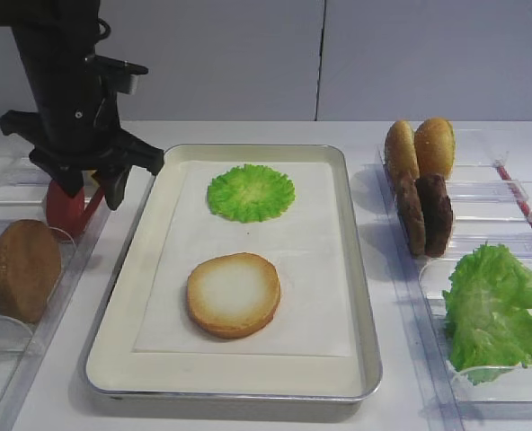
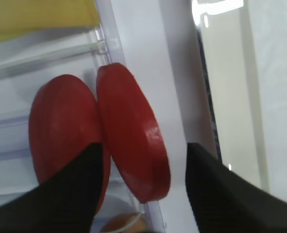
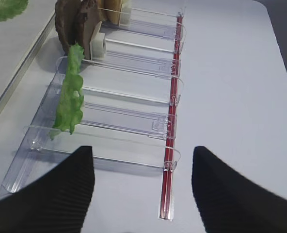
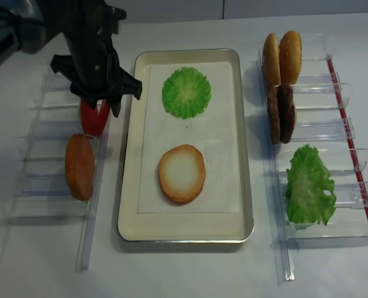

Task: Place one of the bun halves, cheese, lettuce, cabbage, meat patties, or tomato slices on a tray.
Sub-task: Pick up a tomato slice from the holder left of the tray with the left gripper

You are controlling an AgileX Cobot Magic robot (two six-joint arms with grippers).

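Looking from the near edge back: the large rectangular silver metal tray (image 1: 100, 337) with white paper lining sits centre table. On it, nearest, a round golden-brown bun half (image 1: 234, 294) lies cut face up; behind it, apart from it, lies a round ruffled bright-green cabbage leaf (image 1: 251, 192).

Right side, near: a frilly green lettuce leaf (image 1: 495, 305) leans in the clear plastic rack (image 4: 333, 139) with the red strip along its outer edge. Behind it in the same rack stand two dark brown rough meat patties (image 1: 425, 214) on edge, side by side. Further back two more golden-brown bun halves (image 1: 418, 146) stand upright, touching. The right wrist view shows the black ribbed right gripper (image 3: 142, 167) with fingers spread wide, nothing between them, hovering over the near end of that rack.

Left side, near: another golden-brown bun half (image 1: 23, 269) stands on edge in the left clear rack (image 4: 41, 155). Behind it two flat round red tomato slices (image 2: 134, 133) stand upright, touching each other. The black left gripper (image 2: 144, 160) is over them, fingers spread; the right-hand slice sits between the fingers, contact not discernible. A thin yellow cheese slice (image 2: 41, 17) shows just beyond the tomatoes in the left wrist view.
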